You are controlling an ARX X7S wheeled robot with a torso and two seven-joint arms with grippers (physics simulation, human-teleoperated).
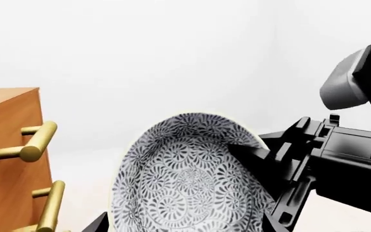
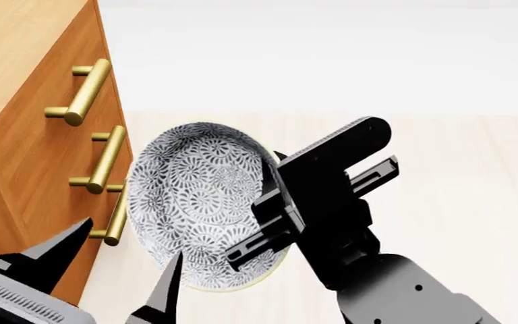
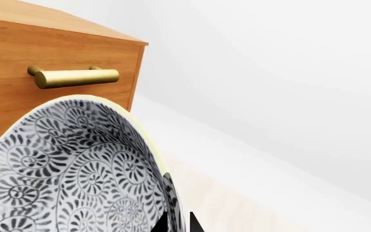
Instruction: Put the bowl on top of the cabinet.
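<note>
The bowl, white with a dense grey-blue floral pattern, hangs tilted on its side in front of the cabinet's drawers. My right gripper is shut on its rim on the side away from the cabinet; the right wrist view shows the bowl's patterned inside up close. My left gripper stands open just below the bowl, its fingers spread and touching nothing. The orange-brown cabinet with brass bar handles fills the left. In the left wrist view the bowl faces me, beside the cabinet.
The cabinet's lighter wood top shows at the upper left of the head view. A pale wood floor stretches to the right, ending at a white wall. The right arm rises from the lower right.
</note>
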